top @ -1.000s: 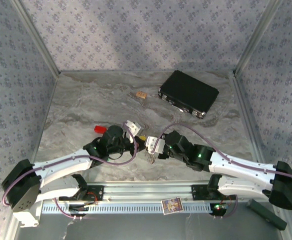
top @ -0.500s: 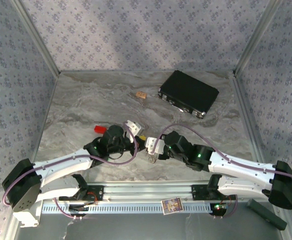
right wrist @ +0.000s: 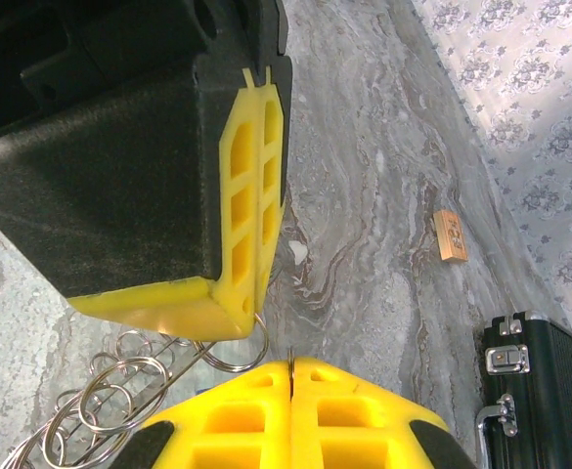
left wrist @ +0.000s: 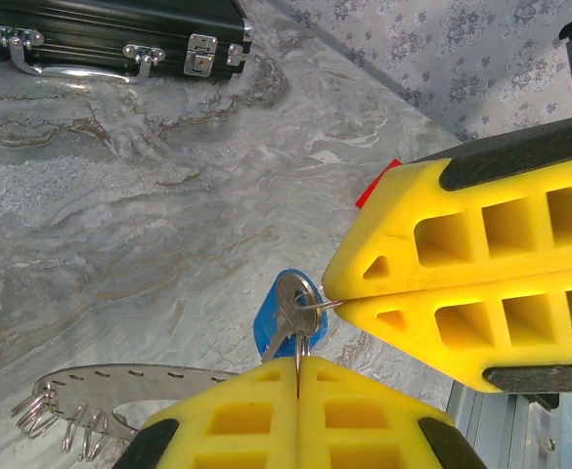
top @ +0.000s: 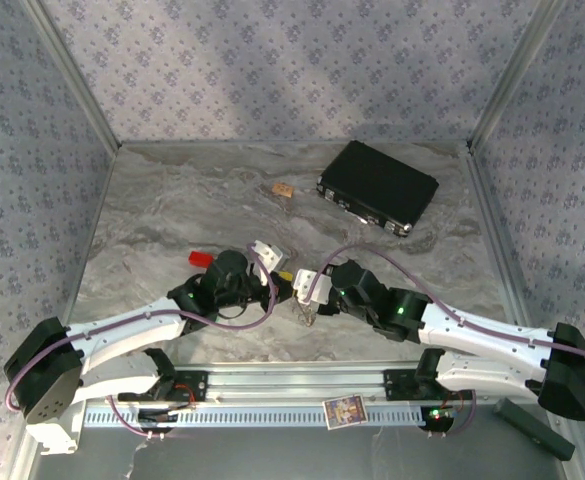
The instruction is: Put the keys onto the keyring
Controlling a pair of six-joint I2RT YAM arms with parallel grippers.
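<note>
My left gripper (left wrist: 298,363) is shut on a thin split ring of the keyring. That ring runs through the head of the blue key (left wrist: 284,315), which hangs just above the fingertips. The right gripper (left wrist: 332,298) is shut too, pinching a wire at the key's hole. In the right wrist view the left gripper (right wrist: 256,315) holds the ring (right wrist: 235,357) beside my shut right gripper (right wrist: 292,363). The keyring's grey holed band (left wrist: 119,376) with several small rings trails down to the left. From above, both grippers (top: 280,283) (top: 302,290) meet tip to tip over the near table, the keyring (top: 304,315) dangling below.
A black case (top: 377,187) lies at the back right. A small wooden block (top: 283,189) sits left of it. A red piece (top: 200,258) rests by the left arm. The marble table (top: 172,200) is bare at the back left.
Both grippers have stayed shut and tip to tip. The dangling band under them has shifted a little.
</note>
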